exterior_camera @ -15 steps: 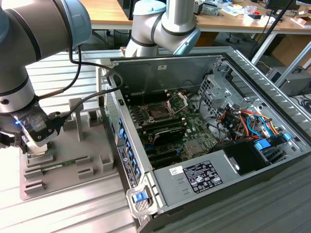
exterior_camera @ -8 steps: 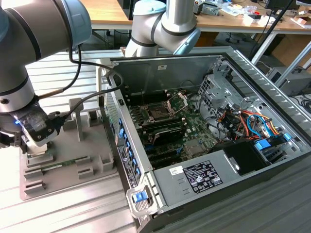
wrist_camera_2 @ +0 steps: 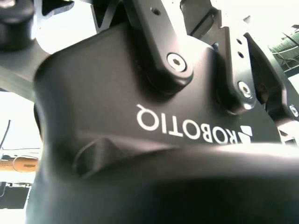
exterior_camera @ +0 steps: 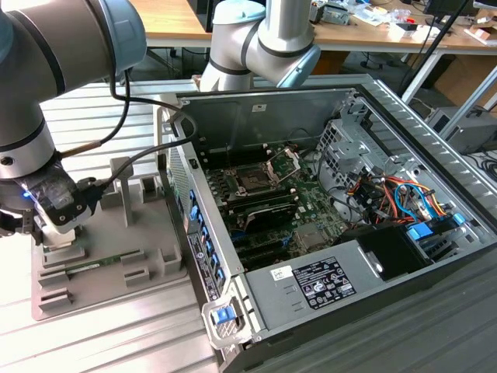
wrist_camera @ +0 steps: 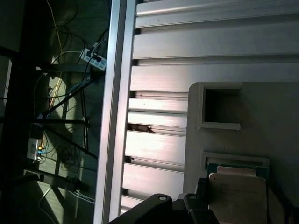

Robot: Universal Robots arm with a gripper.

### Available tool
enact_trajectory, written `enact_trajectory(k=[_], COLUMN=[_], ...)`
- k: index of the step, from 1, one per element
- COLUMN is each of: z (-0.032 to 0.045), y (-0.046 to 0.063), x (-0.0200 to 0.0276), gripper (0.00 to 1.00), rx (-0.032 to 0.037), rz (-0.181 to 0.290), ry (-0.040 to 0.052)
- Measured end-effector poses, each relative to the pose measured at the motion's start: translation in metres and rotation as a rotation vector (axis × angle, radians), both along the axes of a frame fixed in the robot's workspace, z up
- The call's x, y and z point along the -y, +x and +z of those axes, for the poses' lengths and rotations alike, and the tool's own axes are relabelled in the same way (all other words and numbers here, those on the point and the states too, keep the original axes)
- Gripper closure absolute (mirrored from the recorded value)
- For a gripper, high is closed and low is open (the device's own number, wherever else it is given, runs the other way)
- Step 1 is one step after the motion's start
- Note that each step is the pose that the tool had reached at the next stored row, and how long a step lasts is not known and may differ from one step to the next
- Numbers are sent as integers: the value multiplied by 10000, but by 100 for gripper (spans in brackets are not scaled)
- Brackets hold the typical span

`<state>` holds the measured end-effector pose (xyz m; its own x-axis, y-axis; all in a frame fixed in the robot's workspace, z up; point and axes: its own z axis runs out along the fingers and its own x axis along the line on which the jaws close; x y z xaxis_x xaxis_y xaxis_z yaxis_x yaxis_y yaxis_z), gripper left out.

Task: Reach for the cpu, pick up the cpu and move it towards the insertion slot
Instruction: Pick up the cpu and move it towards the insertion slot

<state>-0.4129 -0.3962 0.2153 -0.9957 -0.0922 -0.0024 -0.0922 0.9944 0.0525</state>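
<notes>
Laid on its side, panel off, at the exterior view's right: computer case (exterior_camera: 256,109), exposing the insertion slot (exterior_camera: 252,182) to approach from above. Just beside it at the exterior view's left, grey tray (exterior_camera: 155,233) with moulded recesses, apparently for keeping parts flat and square, and poised low over it on the arm (exterior_camera: 46,70), the gripper (exterior_camera: 58,233). Seated in one such recess in the first wrist view, well apart from the slot: the cpu (wrist_camera: 237,192), just beside the gripper's dark body; impossible to tell whether gripped yet.

Table: ribbed aluminium surface (exterior_camera: 101,342); slats run lengthwise
Exterior view's left: flat grey tray (exterior_camera: 147,241) lies on it
Just beside tray: open computer case (exterior_camera: 256,116)
</notes>
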Motion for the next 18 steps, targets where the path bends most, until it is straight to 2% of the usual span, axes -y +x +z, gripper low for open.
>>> enact_trajectory(k=[18], z=[50], y=[0], x=[0], gripper=[46], rx=[1], rz=[0], ry=[1])
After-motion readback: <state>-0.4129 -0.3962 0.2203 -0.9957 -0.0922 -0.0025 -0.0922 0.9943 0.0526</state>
